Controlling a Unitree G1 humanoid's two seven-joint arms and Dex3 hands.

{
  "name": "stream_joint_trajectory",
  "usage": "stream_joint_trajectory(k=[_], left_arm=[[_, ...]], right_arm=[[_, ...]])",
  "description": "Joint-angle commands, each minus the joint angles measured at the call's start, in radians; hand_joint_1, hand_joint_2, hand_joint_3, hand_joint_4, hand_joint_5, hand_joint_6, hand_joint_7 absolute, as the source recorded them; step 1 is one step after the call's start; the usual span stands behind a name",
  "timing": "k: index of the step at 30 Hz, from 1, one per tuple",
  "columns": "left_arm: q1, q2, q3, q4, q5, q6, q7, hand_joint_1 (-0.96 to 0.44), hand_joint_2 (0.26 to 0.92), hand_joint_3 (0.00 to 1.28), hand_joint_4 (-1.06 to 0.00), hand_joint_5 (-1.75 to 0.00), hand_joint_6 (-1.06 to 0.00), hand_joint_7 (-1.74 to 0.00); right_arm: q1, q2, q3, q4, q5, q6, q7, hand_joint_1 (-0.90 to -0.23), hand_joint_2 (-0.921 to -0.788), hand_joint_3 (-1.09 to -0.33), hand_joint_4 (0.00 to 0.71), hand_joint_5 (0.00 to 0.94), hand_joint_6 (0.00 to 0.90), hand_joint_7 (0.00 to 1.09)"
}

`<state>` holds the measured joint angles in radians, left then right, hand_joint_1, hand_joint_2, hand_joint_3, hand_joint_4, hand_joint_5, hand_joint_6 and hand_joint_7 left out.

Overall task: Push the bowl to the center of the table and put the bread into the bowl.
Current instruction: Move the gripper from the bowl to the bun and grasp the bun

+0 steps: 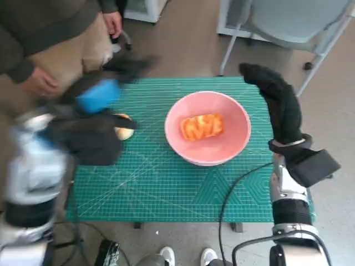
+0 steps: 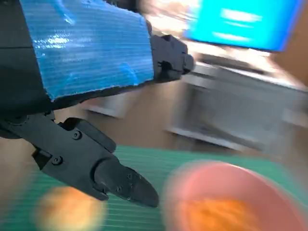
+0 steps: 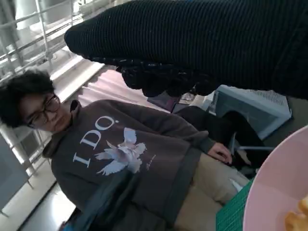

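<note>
Two hands are showing over the counter (image 1: 166, 194), whose green mat is filling the middle of the head view. Largest on it, the pink bowl (image 1: 208, 128) is sitting slightly right of the frame's centre, already roughly at the middle of the mat. One orange-brown bread (image 1: 202, 126) is lying inside it. The right hand (image 1: 277, 102), gloved, is standing at the right of the frame well above the bowl's rim and off to its right, flat and holding nothing; it is not touching the rim. The left hand (image 1: 91, 130) is blurring across the left of the frame, above the mat, and nothing is visibly in its fingers (image 2: 127, 185), which are spread apart in the left wrist view. Smallest, a pale roll (image 1: 123, 130) is lying on the mat at centre left, partly under that hand and well apart from the bowl.

Judging by this, the push is looking finished and one bread is in. If the roll also counts, the next move is calling for the left hand to settle over it, close on it, and carry it rightward over the rim. A person (image 3: 120, 159) is standing at the upper left.
</note>
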<state>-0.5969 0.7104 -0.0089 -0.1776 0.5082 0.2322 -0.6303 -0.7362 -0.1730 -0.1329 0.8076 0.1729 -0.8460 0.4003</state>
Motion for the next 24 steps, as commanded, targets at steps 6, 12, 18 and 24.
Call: stream_joint_trajectory(k=[6,12,18,24], left_arm=[[0.064,0.026,-0.047,-0.049,0.044,0.1,-0.032,-0.47,0.711,0.0,0.0,0.0,-0.17,-0.02],[0.067,0.013,-0.063,-0.046,0.029,0.139,-0.036,-0.43,0.703,0.0,0.0,0.0,-0.17,-0.02],[0.065,0.009,-0.077,-0.032,0.031,0.143,-0.021,-0.4,0.698,0.0,0.0,0.0,-0.18,-0.02],[0.05,0.002,-0.093,-0.011,0.038,0.145,-0.01,-0.41,0.699,0.0,0.0,0.0,-0.18,-0.01]], right_arm=[[-0.033,0.023,0.009,0.057,0.008,-0.006,0.037,-0.723,-0.921,-0.81,0.199,0.002,0.0,0.53],[-0.046,0.026,0.008,0.079,0.013,-0.014,0.055,-0.735,-0.921,-0.807,0.2,0.003,0.001,0.53],[-0.056,0.018,0.005,0.095,0.022,-0.014,0.078,-0.742,-0.921,-0.805,0.2,0.003,0.001,0.53],[-0.061,0.011,-0.001,0.104,0.033,-0.012,0.099,-0.742,-0.921,-0.805,0.2,0.002,0.001,0.53]])
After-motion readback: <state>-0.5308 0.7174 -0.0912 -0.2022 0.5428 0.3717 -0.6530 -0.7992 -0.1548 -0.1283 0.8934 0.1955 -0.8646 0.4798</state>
